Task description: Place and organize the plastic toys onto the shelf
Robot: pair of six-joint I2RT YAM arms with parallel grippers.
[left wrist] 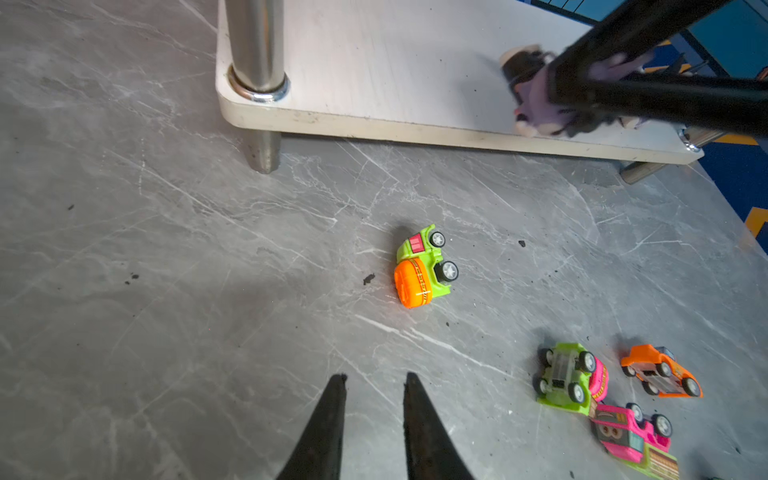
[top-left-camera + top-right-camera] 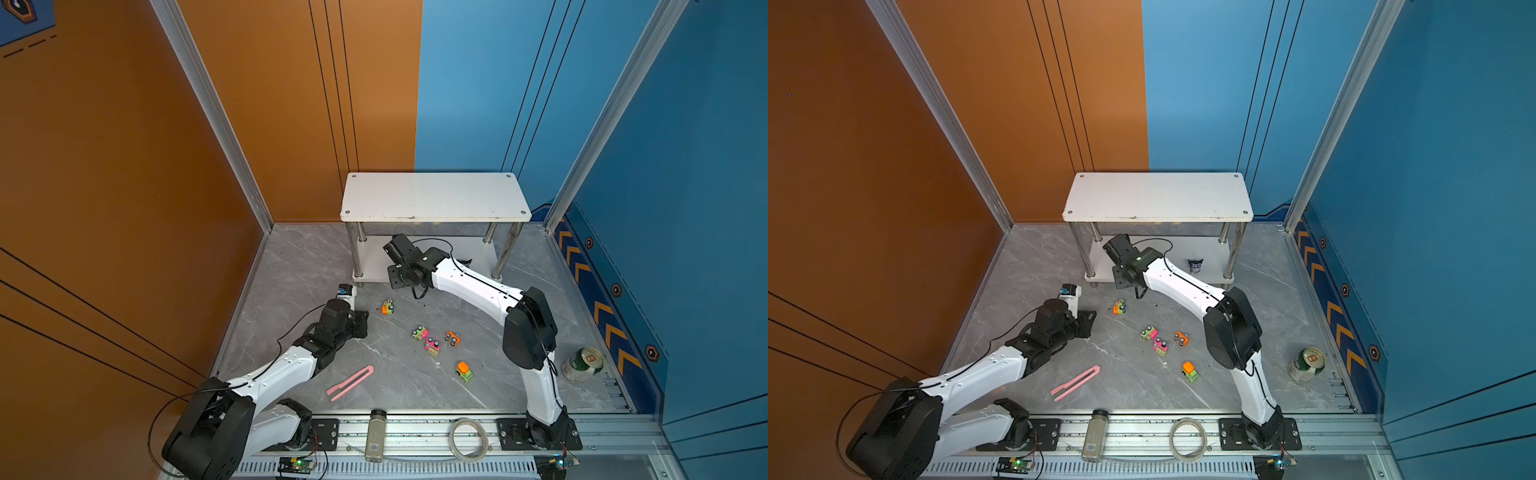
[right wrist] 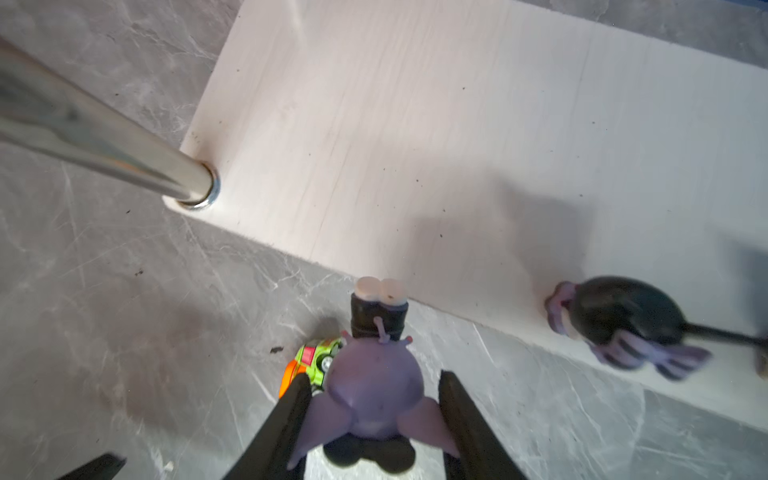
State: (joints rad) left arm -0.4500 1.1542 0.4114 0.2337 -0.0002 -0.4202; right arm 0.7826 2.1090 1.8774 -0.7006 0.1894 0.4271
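Desk (image 2: 291, 266): grey marble, five cars (image 2: 432, 346) loose on it, none shelved.

The shelf (image 2: 435, 195) stands at the back of the desk. Top board bare. A second figurine (image 2: 1195, 265) sits on the lower tier (image 3: 415, 124), right at its front edge.

Right pincer (image 3: 376, 380) is clamped on the purple figurine (image 3: 374, 365) by its round body. The feet just reach the tier's front lip, above the green-orange car (image 1: 424, 266).

Left pincer (image 1: 376, 375): narrow gap, empty, over bare desk short of that car.

Risks:
- Releasing here likely drops the figurine onto desk or car.
- The rounded body may slip in the jaws.
- A sideways reach could knock the edge-sitter off.
- The chrome leg (image 3: 104, 137) is close.
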